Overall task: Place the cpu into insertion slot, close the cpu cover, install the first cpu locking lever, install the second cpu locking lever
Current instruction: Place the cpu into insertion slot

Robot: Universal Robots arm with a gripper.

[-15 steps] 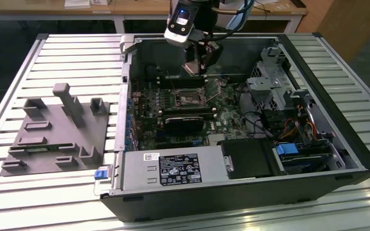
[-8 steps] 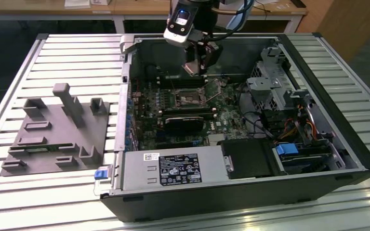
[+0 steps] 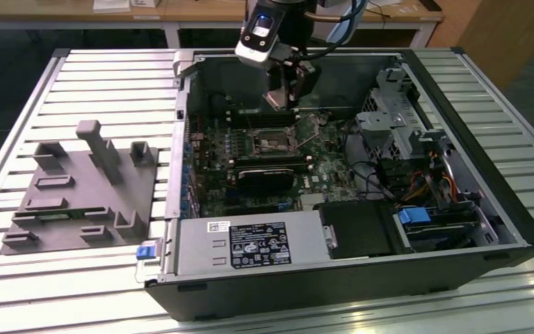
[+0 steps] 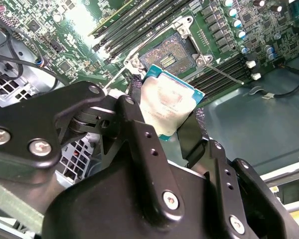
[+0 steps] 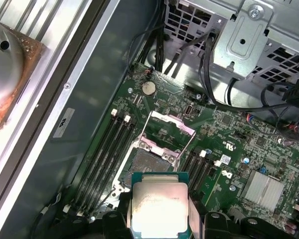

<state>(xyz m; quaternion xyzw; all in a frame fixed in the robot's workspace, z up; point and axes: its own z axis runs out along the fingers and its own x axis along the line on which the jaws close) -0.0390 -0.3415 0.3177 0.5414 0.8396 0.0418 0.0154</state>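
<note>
End effector (image 4: 163, 114) clamps the cpu (image 4: 170, 99) by opposite edges; insertion slot (image 3: 272, 144) lies at six o'clock in the exterior view, apart.

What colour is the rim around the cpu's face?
Teal-green on the cpu, clearest in first wrist view.

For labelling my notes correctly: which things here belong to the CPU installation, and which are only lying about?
Belong to the job: cpu, gripped by the hand; insertion slot; cpu cover, lifted open.

Just lying about: grey fixture block, power supply, coin battery, memory slots.
</note>
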